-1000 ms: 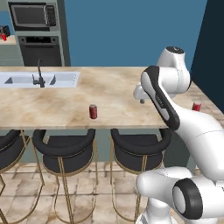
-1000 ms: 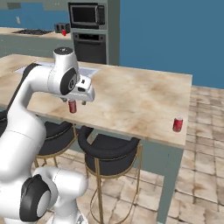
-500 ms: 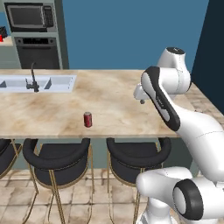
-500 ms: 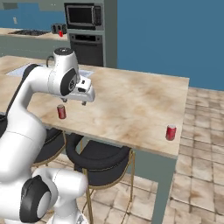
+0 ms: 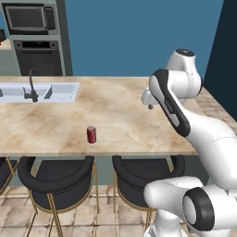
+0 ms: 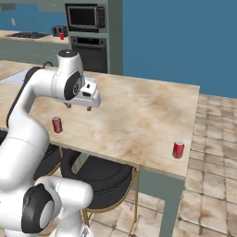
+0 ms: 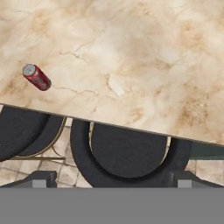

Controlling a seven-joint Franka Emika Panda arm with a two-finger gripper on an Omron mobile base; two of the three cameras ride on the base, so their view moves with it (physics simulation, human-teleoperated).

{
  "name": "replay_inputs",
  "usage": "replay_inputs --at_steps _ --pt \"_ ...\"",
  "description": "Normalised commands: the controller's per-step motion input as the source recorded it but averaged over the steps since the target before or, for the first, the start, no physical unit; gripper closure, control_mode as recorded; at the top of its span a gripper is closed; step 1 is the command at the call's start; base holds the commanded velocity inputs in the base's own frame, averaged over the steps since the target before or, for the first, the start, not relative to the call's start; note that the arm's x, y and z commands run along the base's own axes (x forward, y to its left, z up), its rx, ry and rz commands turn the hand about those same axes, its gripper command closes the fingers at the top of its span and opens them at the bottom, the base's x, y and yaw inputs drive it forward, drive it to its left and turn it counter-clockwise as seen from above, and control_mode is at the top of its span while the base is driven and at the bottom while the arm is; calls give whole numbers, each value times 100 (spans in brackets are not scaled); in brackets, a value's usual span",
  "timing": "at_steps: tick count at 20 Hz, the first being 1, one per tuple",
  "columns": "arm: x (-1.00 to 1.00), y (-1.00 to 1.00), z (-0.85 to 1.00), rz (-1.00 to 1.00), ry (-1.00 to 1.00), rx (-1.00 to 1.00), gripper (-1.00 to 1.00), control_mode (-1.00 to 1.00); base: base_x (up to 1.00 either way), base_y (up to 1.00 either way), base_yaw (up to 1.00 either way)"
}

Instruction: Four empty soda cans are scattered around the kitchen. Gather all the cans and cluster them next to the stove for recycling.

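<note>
One red soda can (image 5: 91,134) (image 6: 57,124) stands upright near the front edge of the beige island counter (image 5: 125,115). A second soda can (image 6: 178,149) stands at the island's right front corner. A third small red can (image 6: 61,36) sits on the back counter beside the black stove (image 6: 25,34). My gripper (image 6: 78,107) (image 5: 149,102) hangs open above a stool just in front of the island, right of and nearer me than the first can, with nothing between its fingers. In the hand view that can (image 7: 36,77) shows at the upper left, well away from my fingertips (image 7: 42,178).
A sink with a black tap (image 5: 34,90) is set into the island's left part. Black stools (image 5: 58,178) (image 6: 99,176) (image 7: 127,153) stand under the front edge. A microwave and oven (image 6: 88,32) fill the back wall, with a toaster (image 6: 56,31) near the stove.
The base has driven, so the whole scene has shifted in both base views; the first can now shows farther left in the left base view. The arm keeps its pose, gripper still open.
</note>
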Motion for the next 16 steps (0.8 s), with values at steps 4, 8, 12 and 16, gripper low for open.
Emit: replay_inputs --at_steps 4,8,12,16 --pt "0 0 0 0 0 0 -100 100 8 -7 0" --pt "0 0 0 0 0 0 -100 100 0 0 0" --pt "0 0 0 0 0 0 -100 100 0 0 0" --pt "0 0 0 0 0 0 -100 100 0 0 0"
